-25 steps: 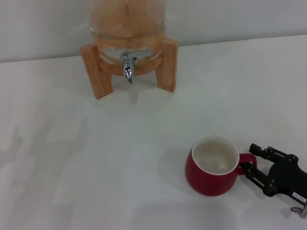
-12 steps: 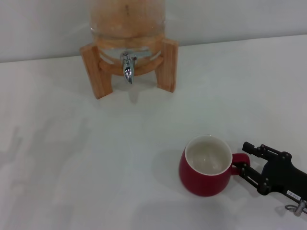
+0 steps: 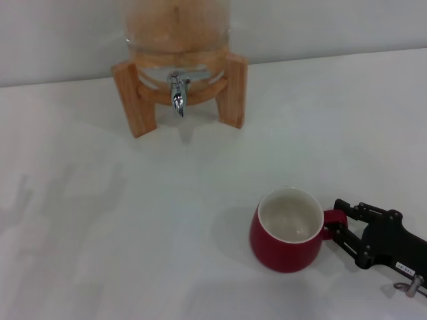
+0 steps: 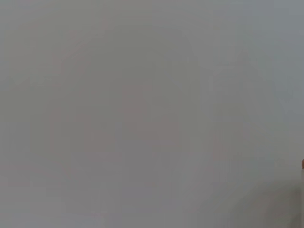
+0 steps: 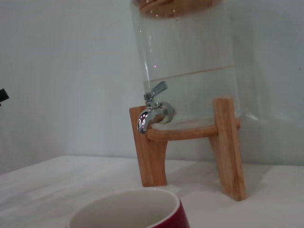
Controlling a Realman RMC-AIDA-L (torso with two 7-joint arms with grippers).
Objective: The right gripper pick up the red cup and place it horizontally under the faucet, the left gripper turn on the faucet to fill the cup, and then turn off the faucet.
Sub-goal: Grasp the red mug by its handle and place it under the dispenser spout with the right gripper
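The red cup (image 3: pixel 285 245) stands upright on the white table at the front right, its white inside empty and its handle pointing right. My right gripper (image 3: pixel 335 222) reaches in from the right edge, and its black fingers (image 3: pixel 353 209) are closing around that handle. Far off at the back centre, the chrome faucet (image 3: pixel 177 93) pokes out of a glass dispenser with its spout pointing down. In the right wrist view the cup's rim (image 5: pixel 126 209) fills the lower edge, and the faucet (image 5: pixel 152 111) shows beyond it. My left gripper is out of view.
The glass dispenser (image 3: pixel 177 30) rests on a wooden stand (image 3: pixel 233 90) against the back wall. White tabletop (image 3: pixel 133 220) stretches between the stand and the cup. The left wrist view shows only a plain pale surface.
My right gripper and the cup have shifted together a little to the left. The faucet and dispenser have not moved.
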